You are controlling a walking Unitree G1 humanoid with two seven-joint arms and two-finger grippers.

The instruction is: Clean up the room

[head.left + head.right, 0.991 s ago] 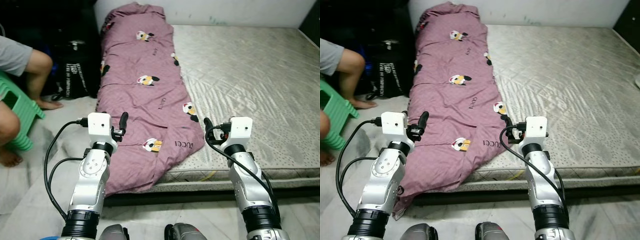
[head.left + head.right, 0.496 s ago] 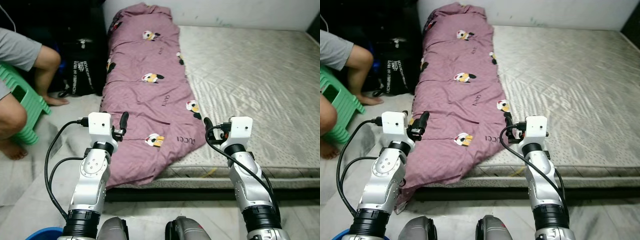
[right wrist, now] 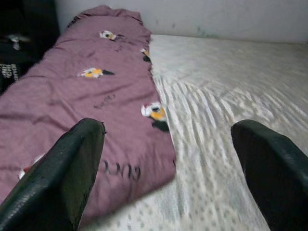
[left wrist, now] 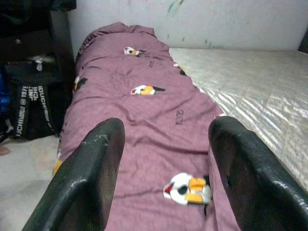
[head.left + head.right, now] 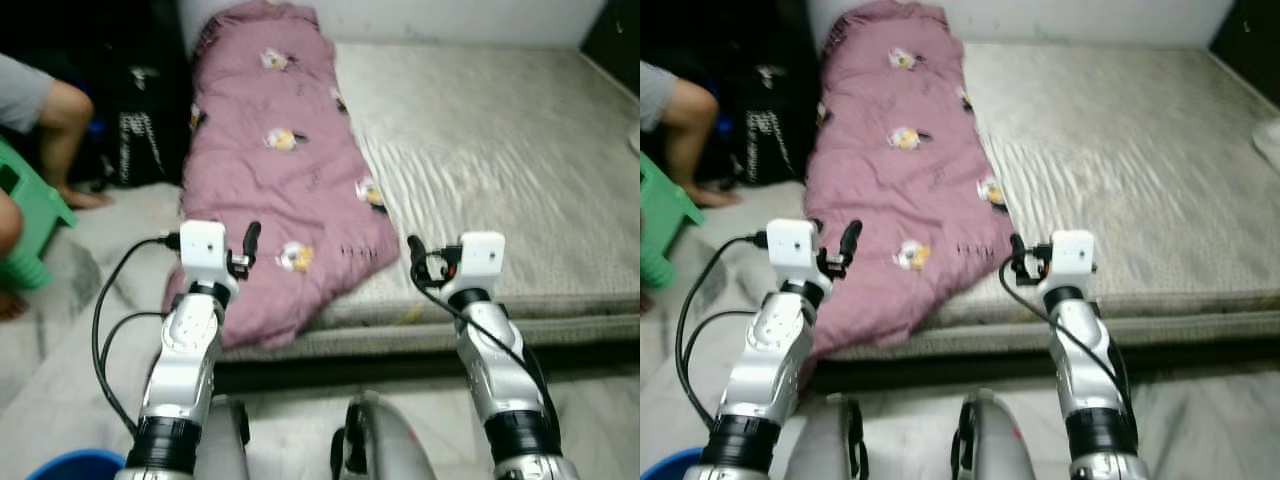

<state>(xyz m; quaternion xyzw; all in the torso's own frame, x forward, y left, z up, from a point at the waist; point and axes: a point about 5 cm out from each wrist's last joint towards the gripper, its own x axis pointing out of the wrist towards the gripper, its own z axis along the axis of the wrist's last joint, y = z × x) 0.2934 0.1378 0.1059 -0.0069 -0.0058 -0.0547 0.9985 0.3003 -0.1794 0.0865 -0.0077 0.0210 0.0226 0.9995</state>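
Now head views blurred, whole scene shifted since half second ago: camera moved, things same. Mauve quilted blanket with cartoon prints (image 5: 280, 170) lies lengthwise along left side of grey quilted mattress (image 5: 500, 150), near end drooping over front edge. Left tool (image 4: 163, 178) wide open, empty, raised before blanket. Right tool (image 3: 168, 178) wide open, empty, over blanket's right edge. Seated person's knee (image 5: 65, 105), green plastic stool (image 5: 25, 220) at left.

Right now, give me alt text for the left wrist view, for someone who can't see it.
A purple blanket with cartoon bird prints lies lengthwise along a bare mattress, seen between the two open black fingers of the left hand. A black bag with white lettering stands on the floor beside the bed.
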